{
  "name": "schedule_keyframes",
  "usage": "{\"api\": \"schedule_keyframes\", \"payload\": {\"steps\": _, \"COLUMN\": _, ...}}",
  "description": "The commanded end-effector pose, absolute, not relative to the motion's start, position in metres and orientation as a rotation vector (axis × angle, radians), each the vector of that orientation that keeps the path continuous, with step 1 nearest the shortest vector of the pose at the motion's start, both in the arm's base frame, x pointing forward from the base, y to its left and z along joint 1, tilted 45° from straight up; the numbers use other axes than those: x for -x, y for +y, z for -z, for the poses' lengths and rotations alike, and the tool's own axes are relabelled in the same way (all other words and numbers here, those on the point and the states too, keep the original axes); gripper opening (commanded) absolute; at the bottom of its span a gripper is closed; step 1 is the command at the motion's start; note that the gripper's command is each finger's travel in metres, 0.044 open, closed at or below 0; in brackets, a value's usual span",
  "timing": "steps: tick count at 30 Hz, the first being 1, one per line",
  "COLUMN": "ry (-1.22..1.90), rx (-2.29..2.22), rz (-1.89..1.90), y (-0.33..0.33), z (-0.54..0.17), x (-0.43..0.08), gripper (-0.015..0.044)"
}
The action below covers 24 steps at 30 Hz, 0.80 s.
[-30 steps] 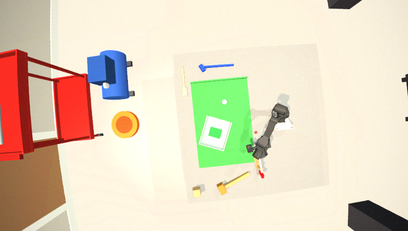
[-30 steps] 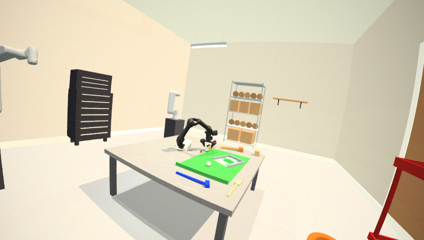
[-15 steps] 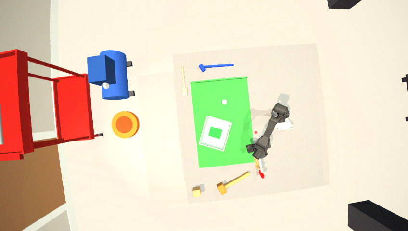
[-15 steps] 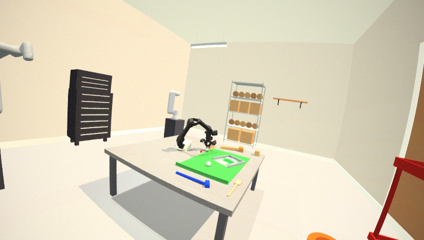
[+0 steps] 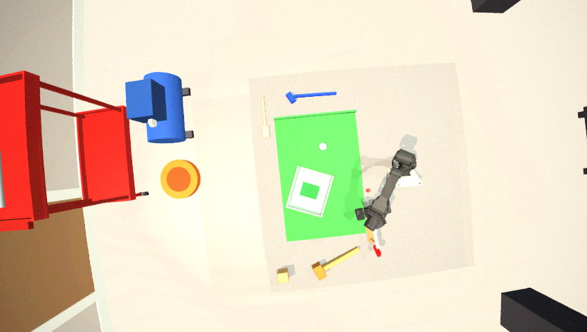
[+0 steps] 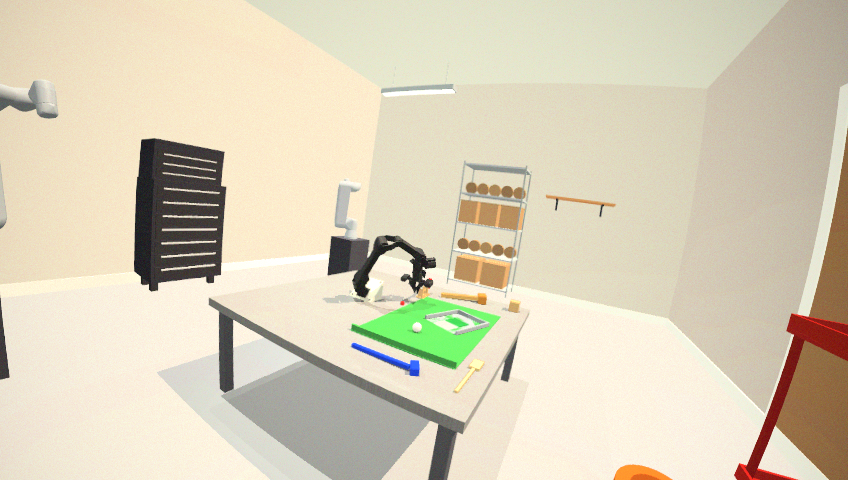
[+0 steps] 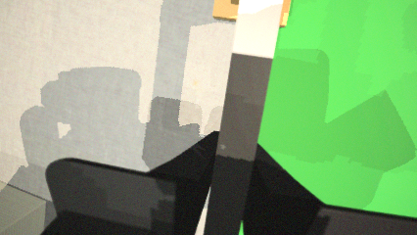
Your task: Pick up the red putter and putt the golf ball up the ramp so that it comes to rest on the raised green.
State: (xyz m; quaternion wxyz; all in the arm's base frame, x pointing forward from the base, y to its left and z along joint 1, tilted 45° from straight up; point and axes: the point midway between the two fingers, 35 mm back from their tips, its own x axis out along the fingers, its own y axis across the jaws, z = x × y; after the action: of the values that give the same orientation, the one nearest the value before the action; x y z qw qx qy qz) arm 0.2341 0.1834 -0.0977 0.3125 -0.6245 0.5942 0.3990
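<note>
Step in hand: grasp of the putter [image 7: 245, 113]. My gripper [image 7: 231, 141] is closed almost to its narrow end and is clamped on the putter's shaft. In the wrist view both dark fingers meet the shaft from either side, at its grey section, with the pale section running on beyond them. The lift has not begun, as far as I can judge; the shaft appears to lie along the edge of the mat [image 5: 317, 127].

Position of the putter: it lies just off the mat's edge nearest my base. In the top view its red head [image 5: 377, 252] shows just past my gripper [image 5: 372, 225], on the bare table [image 5: 432, 164]. The rest of the shaft is hidden under my arm.

Position of the other task items: the ball [image 5: 322, 146] rests on the mat, well apart from the gripper. The green [image 5: 309, 190], framed by its white ramp, stands off to one side of the line from ball to gripper.

Next move, as I judge it:
1. Raise the putter without letting the shaft twist in the grip.
2. Carry the head over the mat to the far side of the ball, clear of the ramp.
3. Align the face towards the green.
</note>
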Motion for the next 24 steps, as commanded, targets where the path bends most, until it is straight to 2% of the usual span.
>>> {"api": "schedule_keyframes", "payload": {"steps": 1, "ry": 1.537, "rx": 1.637, "rz": -1.058, "y": 0.205, "z": 0.083, "x": -0.236, "gripper": 0.0000}}
{"api": "schedule_keyframes", "payload": {"steps": 12, "ry": 1.539, "rx": 1.636, "rz": -1.061, "y": 0.241, "z": 0.040, "x": -0.231, "gripper": 0.0000}}
{"api": "schedule_keyframes", "payload": {"steps": 17, "ry": 1.557, "rx": 1.645, "rz": -1.048, "y": 0.234, "z": 0.045, "x": -0.231, "gripper": 0.0000}}
{"api": "schedule_keyframes", "payload": {"steps": 24, "ry": 1.579, "rx": 1.539, "rz": -0.857, "y": 0.217, "z": 0.016, "x": -0.245, "gripper": 0.0000}}
